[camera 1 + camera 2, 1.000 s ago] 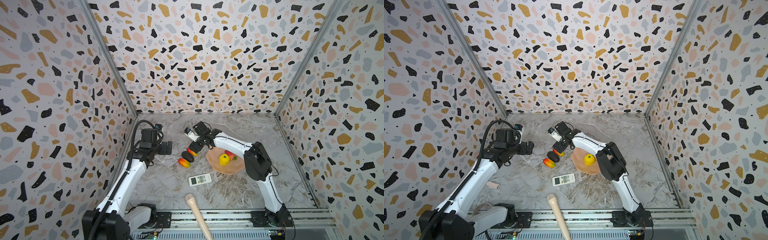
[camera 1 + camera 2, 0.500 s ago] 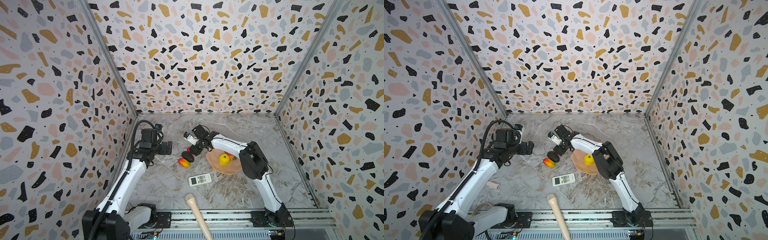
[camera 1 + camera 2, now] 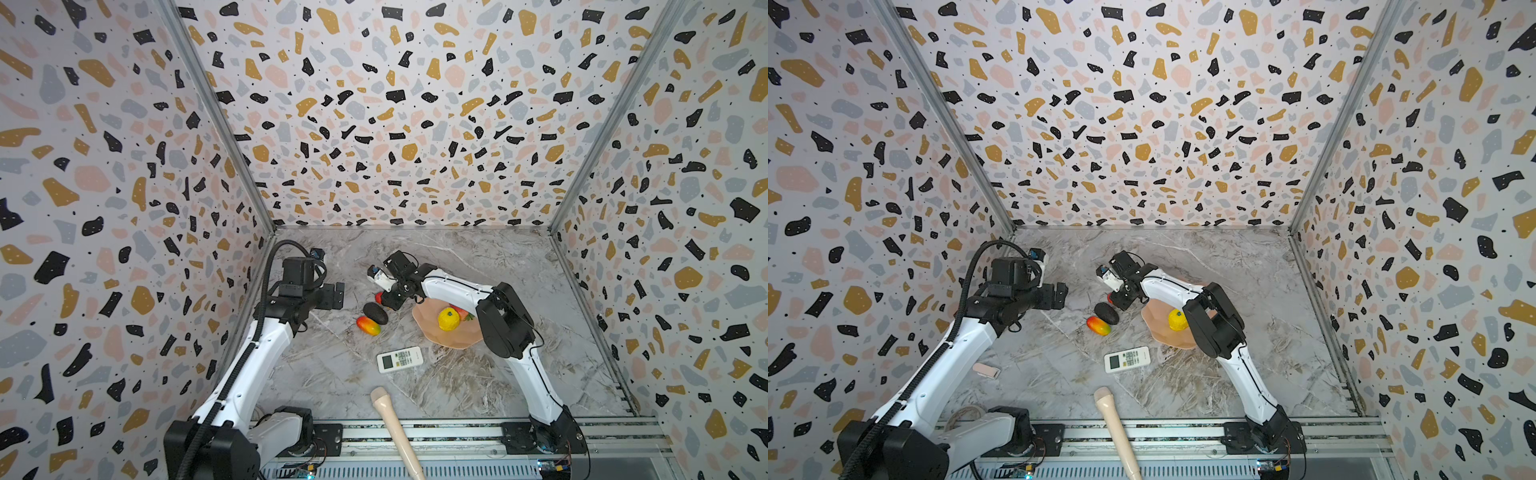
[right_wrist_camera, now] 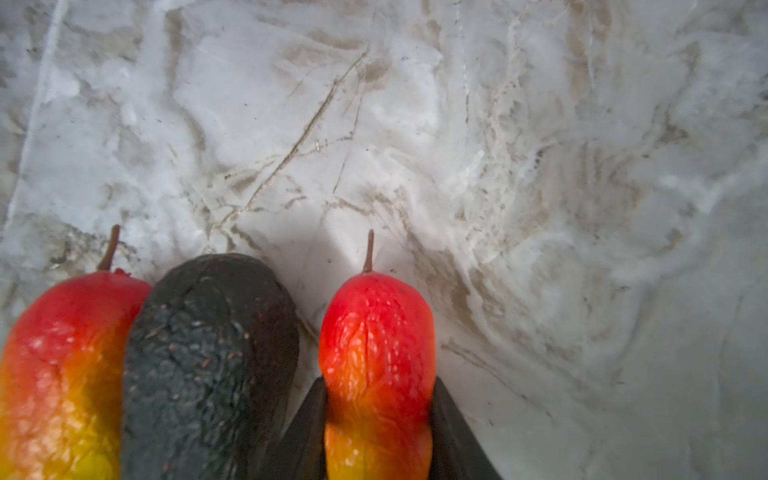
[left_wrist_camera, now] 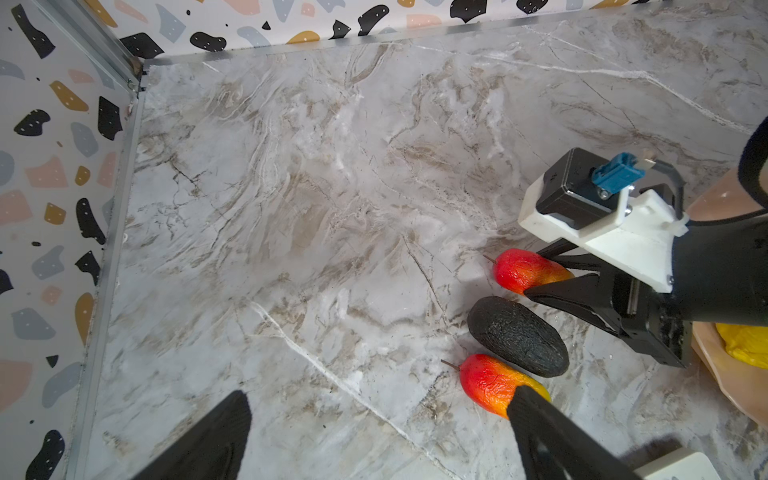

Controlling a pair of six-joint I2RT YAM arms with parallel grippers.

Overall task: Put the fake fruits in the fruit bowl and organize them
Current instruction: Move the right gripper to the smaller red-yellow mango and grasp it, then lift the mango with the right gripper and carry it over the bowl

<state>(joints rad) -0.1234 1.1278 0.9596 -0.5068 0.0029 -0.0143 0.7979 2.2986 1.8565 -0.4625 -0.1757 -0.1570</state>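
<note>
The right gripper (image 4: 378,415) is closed on the far mango (image 4: 376,340). Both fingers press the flanks of its yellow-orange end, and the red stem end points away from the wrist. I judge this grip is chosen because the narrower width fits between the jaws. I cannot tell whether the mango has left the marble tabletop (image 3: 457,257).

The avocado (image 5: 517,334) lies just beside the held mango, with a narrow strip of marble between them. The second mango (image 5: 486,380) lies against the avocado's other side and appears to touch it. One right finger sits in the strip between avocado and held mango, so clearance there is minimal. I judge that a straight lift is safer than a sideways pull, which could roll the avocado.

The left gripper (image 3: 337,296) hovers with its fingers spread wide and holds nothing. It is near the fruit row but apart from it.

The fruit bowl (image 3: 453,338) stands just beside the right gripper, on the side toward the right arm's base. It contains the yellow citrus (image 3: 449,319) and the strawberry (image 3: 459,311), which is partly hidden by the right arm. Bare pink floor shows on the bowl's near side, which leaves room for three more fruits.

The remote control (image 3: 400,359) and the beige stick (image 3: 392,419) lie toward the front rail, clear of the short path to the scalloped rim. Open marble lies behind the row.
</note>
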